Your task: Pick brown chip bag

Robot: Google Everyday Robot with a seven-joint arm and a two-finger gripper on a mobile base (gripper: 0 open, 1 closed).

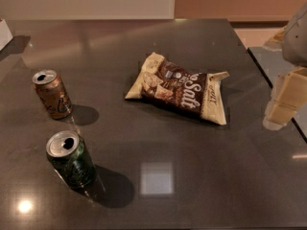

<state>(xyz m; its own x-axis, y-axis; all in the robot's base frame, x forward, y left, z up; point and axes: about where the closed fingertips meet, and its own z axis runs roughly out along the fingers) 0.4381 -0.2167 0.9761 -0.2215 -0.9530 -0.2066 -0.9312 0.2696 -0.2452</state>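
The brown chip bag [178, 88] lies flat on the dark table [192, 176], right of centre, with cream ends and white "Salt" lettering facing up. My gripper [284, 104] hangs at the right edge of the view, to the right of the bag and apart from it, above the table's right side. It holds nothing that I can see.
A brown soda can [53, 94] stands at the left. A green can [71, 159] stands in front of it, nearer to me. The table's right edge [268, 83] runs close behind the gripper. A white object [4, 32] sits at the far left edge.
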